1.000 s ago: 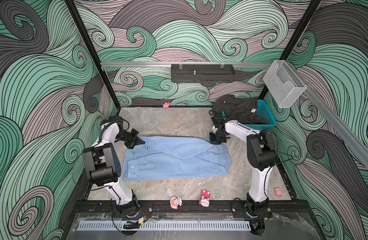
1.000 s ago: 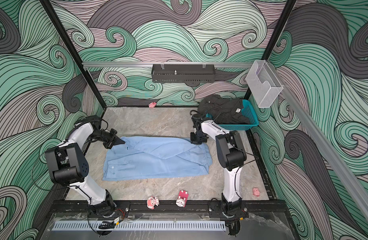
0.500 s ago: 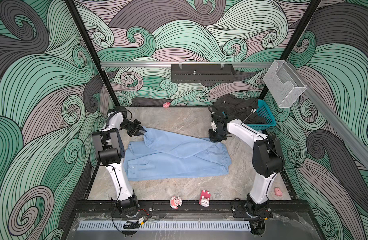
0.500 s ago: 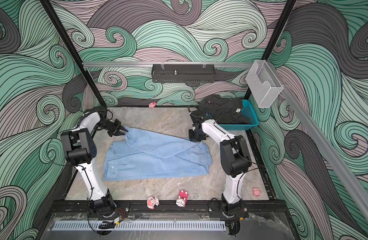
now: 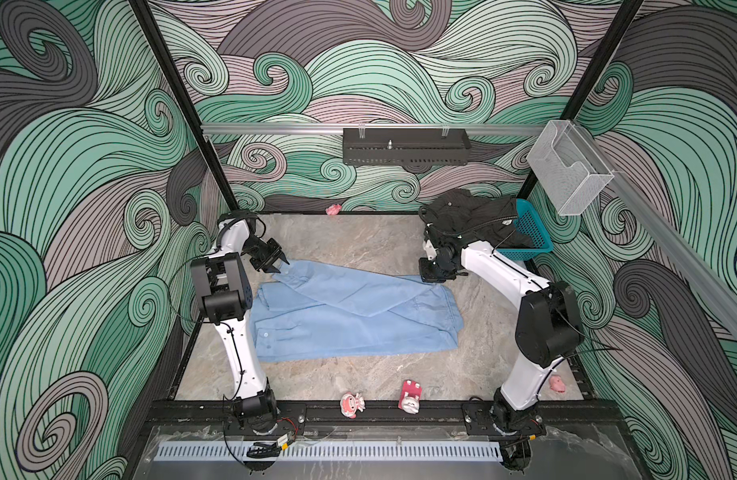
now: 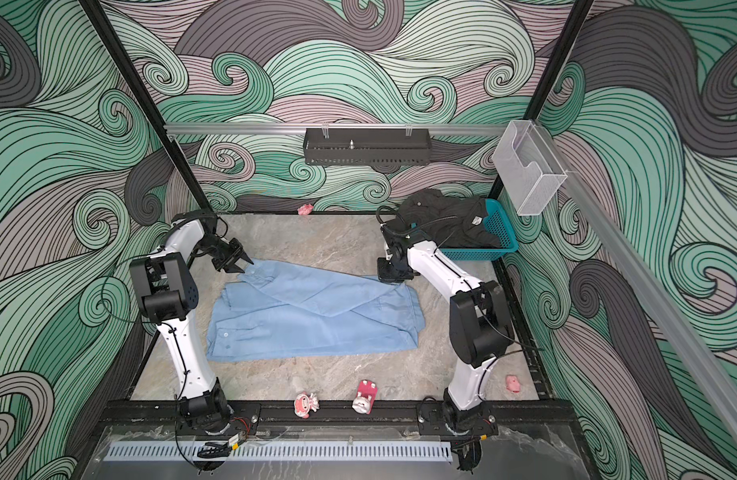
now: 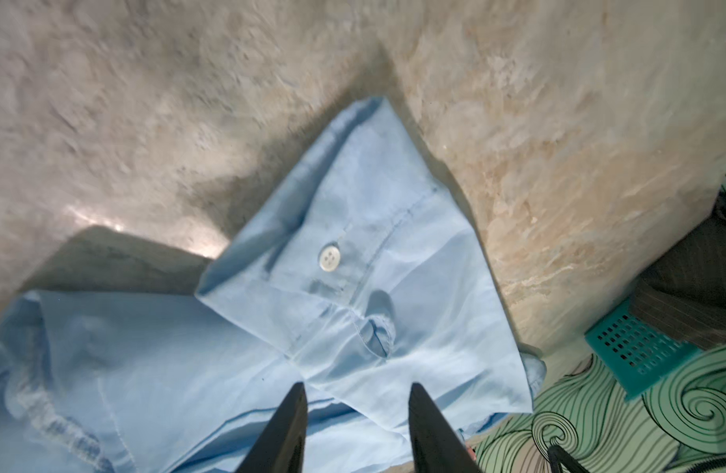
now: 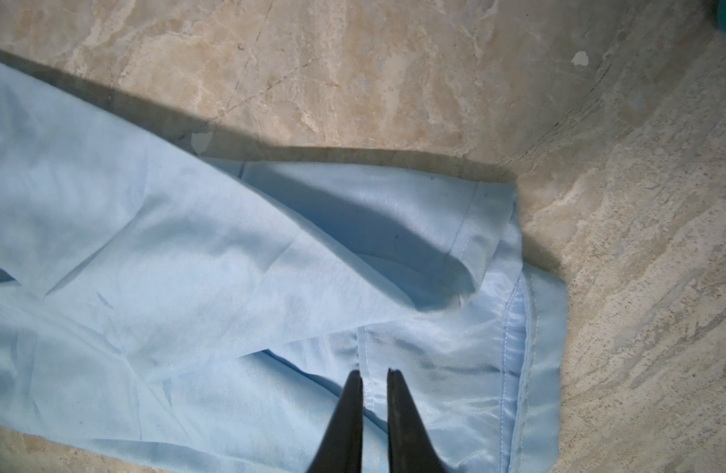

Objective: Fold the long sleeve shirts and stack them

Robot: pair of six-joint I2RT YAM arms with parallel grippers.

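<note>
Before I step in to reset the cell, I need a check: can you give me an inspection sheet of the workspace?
Surface: marble-look table, bare around the shirt.
Job's things: light blue shirt flat mid-table, sleeve folded across; dark shirt draped over the teal basket.
Clutter: four small pink toys at the table's edges.
Grippers: left gripper jaws apart above the cuff; right gripper jaws barely apart over the shirt's edge; neither holds cloth.
Cables: black cables loop off both arms.
Surroundings: wave-pattern walls, black tray, white mesh box.
</note>
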